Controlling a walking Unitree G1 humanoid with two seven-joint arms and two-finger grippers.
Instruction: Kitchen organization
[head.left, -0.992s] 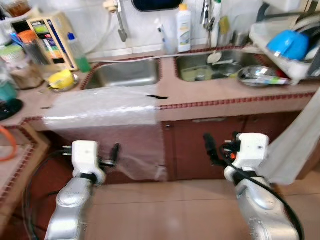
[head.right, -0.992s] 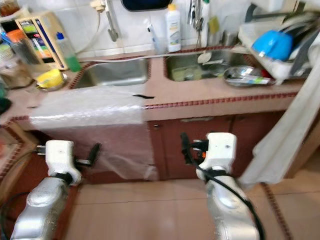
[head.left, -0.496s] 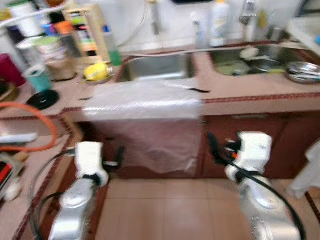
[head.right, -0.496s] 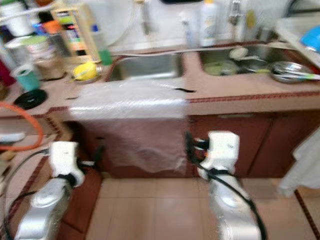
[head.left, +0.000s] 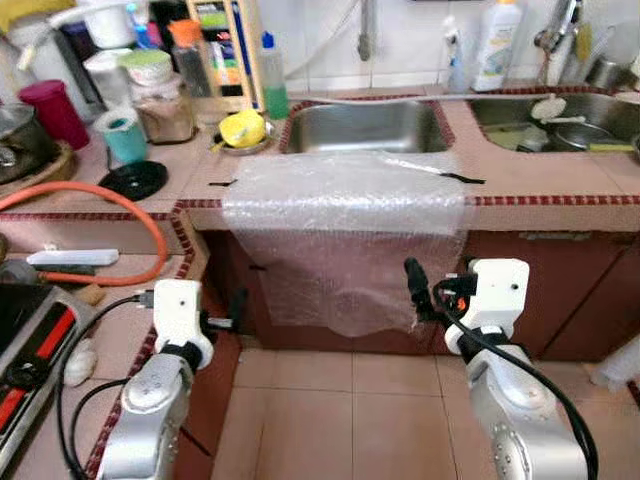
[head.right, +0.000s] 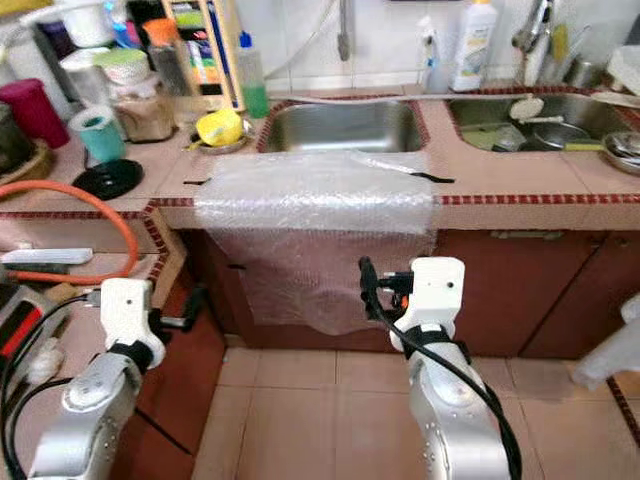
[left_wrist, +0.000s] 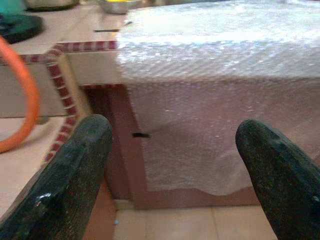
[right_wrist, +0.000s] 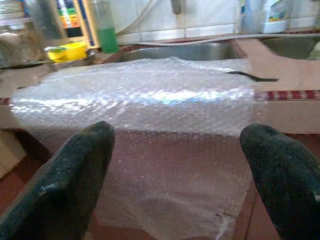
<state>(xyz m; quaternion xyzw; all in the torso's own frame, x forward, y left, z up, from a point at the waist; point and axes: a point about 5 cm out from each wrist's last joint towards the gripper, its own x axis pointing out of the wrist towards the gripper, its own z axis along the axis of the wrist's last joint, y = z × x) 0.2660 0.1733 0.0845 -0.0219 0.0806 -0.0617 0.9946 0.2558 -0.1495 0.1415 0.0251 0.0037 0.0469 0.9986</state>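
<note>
Silver forearms, white boxy wrist housings, looping black cables, long black tool fingers (left_wrist: 75, 180)

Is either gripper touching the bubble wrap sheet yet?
No: both the left gripper and right gripper hang open, short of the bubble wrap.

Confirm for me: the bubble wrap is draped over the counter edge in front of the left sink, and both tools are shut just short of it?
Not quite. The bubble wrap does hang over the counter edge before the left sink, but the left tool and right tool are open, fingers spread wide, as both wrist views show. Both hang short of the wrap, holding nothing.
</note>
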